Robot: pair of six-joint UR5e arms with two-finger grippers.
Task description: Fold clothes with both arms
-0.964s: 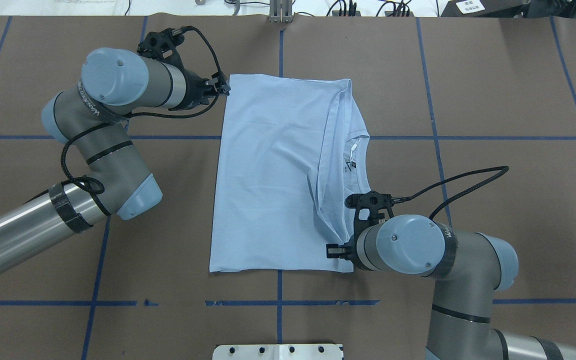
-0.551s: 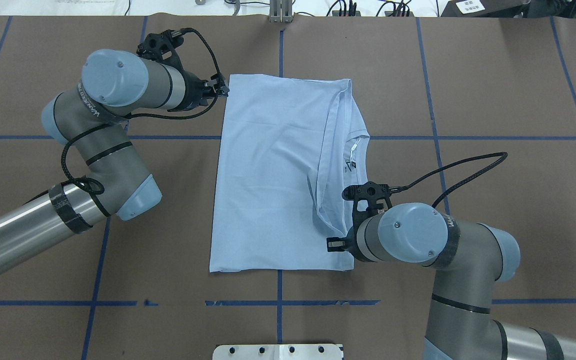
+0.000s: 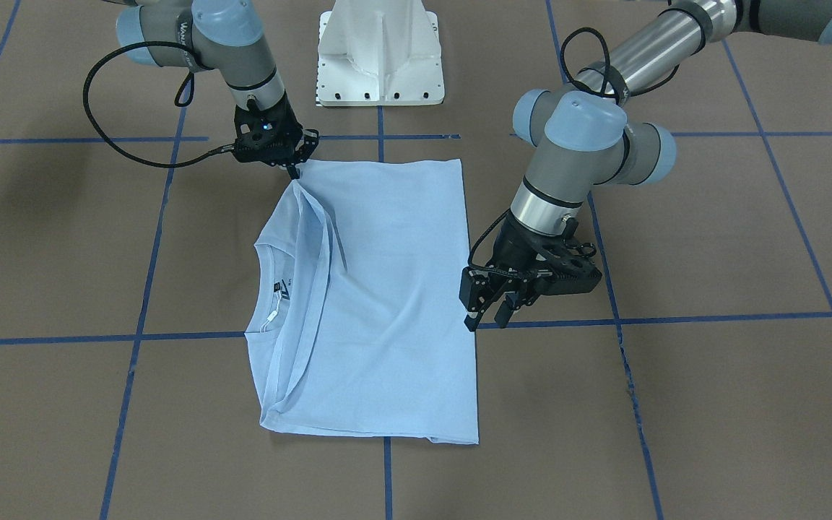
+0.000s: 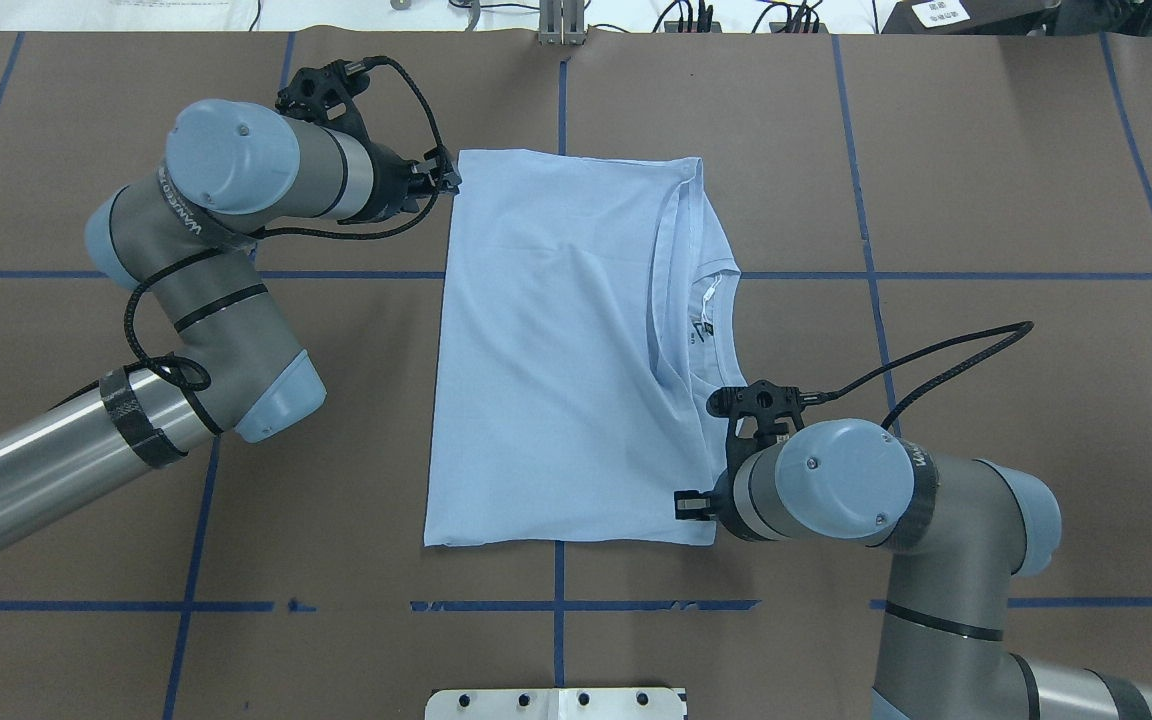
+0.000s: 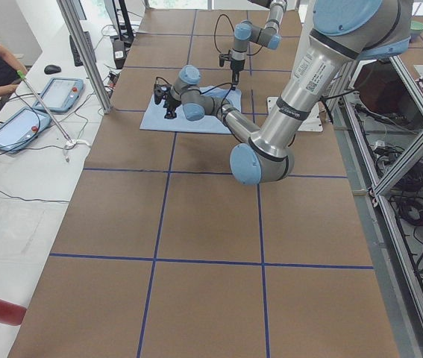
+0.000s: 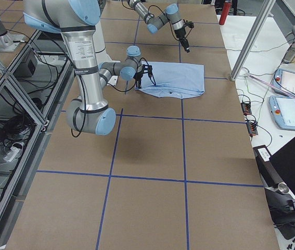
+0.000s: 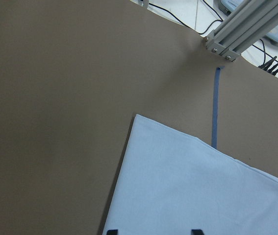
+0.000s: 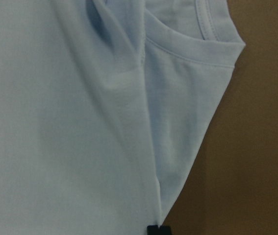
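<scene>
T-shirt (image 4: 556,350) in light blue lies flat at the middle of the table (image 4: 986,150), folded into a tall rectangle. We see its crew neck on the right side, with the dark neck label (image 4: 698,330) and the white tag (image 4: 707,296) showing inside the collar. A folded-over layer ends in a long hem just left of the neck.

At the shirt's near right corner the right gripper (image 3: 293,170) has its fingers pressed together on the cloth, pinching that corner, which rises slightly off the table. At the far left corner we find the left gripper (image 3: 487,319) with its two fingertips (image 7: 112,231) spread apart at the shirt's edge, holding nothing. They do not touch the cloth.

Blue tape lines (image 4: 936,275) cross the brown table top in a grid. The white pedestal base (image 3: 380,50) stands at the near edge, apart from the shirt.
</scene>
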